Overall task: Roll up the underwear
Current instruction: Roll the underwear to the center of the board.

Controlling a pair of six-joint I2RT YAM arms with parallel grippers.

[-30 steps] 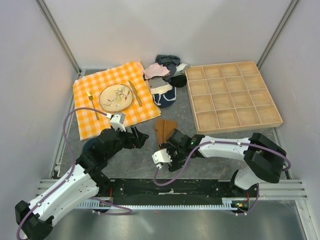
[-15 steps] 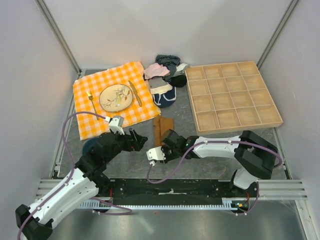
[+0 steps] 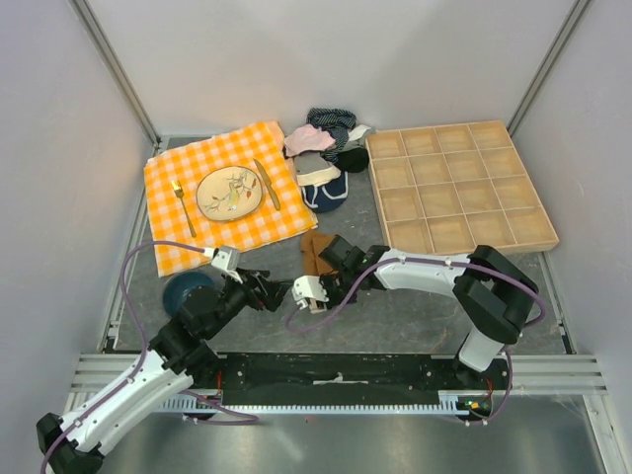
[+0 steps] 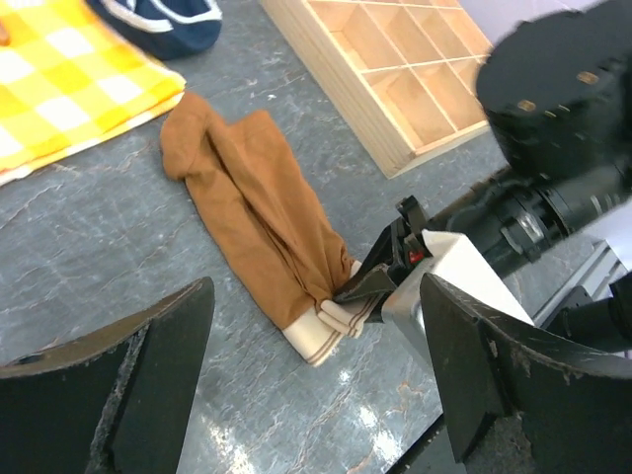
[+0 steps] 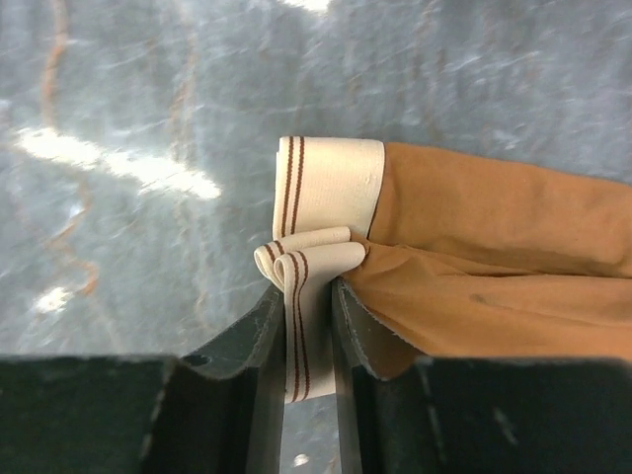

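Grey table (image 3: 415, 306) bears the underwear (image 5: 474, 257), waistband partly hidden inside the right gripper (image 5: 301, 286).

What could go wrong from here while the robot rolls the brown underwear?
1. The right hand pinches only a small fold of the cream waistband; it may slip out once rolling begins.
2. The underwear lies in uneven lengthwise folds, so the roll may turn out crooked or loose.
3. The open left hand hovers close to the right hand; the two could collide.
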